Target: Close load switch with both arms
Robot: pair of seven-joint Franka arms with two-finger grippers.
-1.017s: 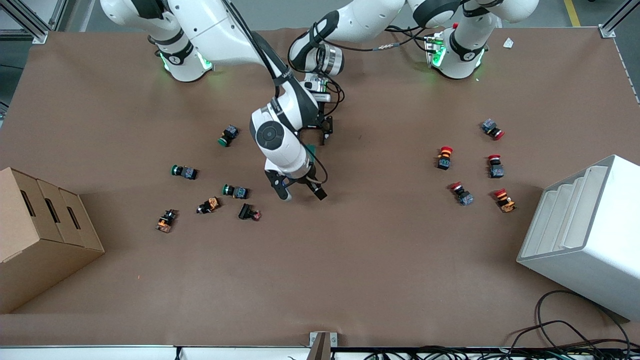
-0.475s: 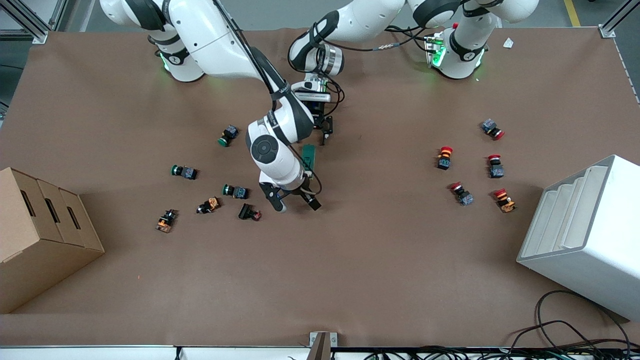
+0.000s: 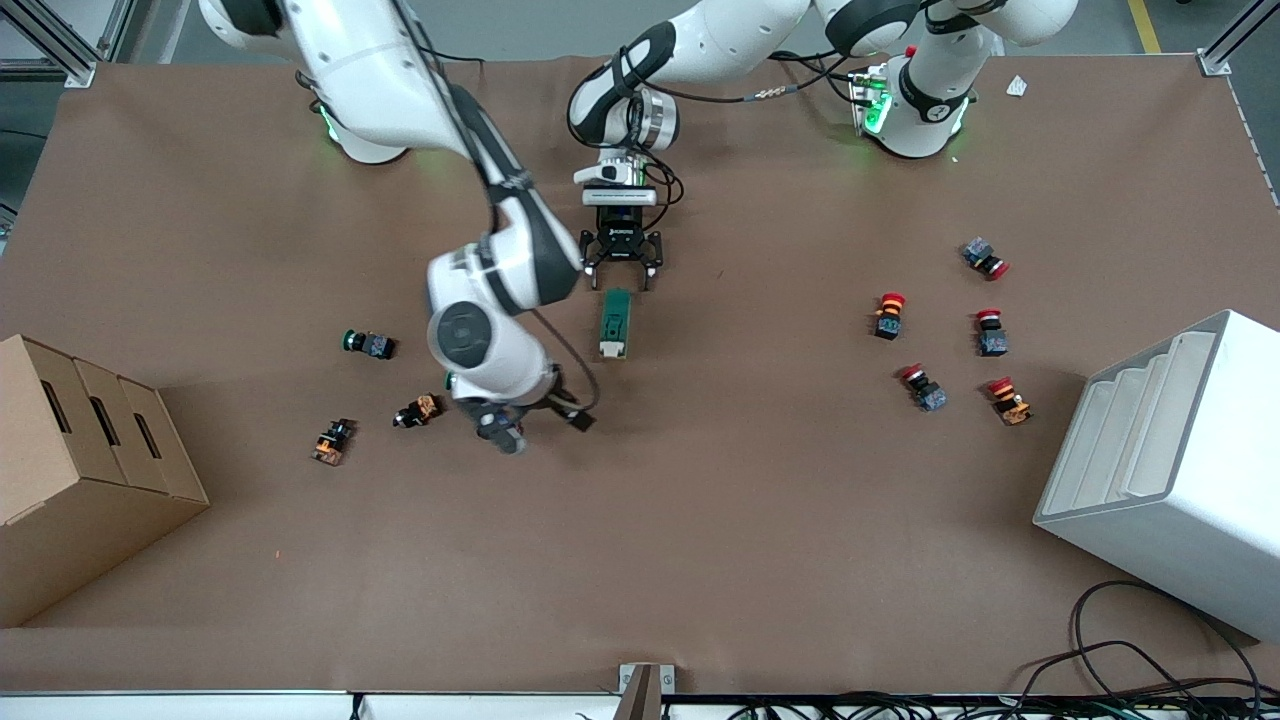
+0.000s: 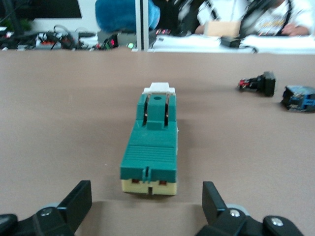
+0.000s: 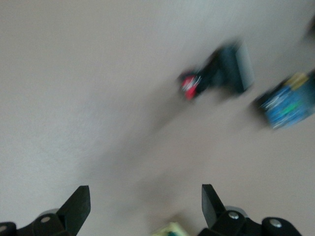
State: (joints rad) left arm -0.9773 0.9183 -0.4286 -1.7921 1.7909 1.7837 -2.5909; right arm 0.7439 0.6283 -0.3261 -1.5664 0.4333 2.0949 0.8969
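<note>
I see the dark-green rectangular load switch (image 3: 615,323) with its cream base lying free on the brown table (image 3: 700,520), long axis pointing straight at my left tool (image 3: 621,279), spread wide just beside its end. My right tool (image 3: 535,425), also wide, hovers over the scattered push buttons (image 3: 417,410), well apart.

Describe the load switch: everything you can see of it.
The load switch is a long dark-green block, plastic by its look, on a cream base, with a white piece at the end nearer the front camera. The left wrist view shows a ribbed top, a raised part with a round hole and two dark strips. It lies flat on the table, alone. The open left gripper is just past its other end, not touching it.
</note>
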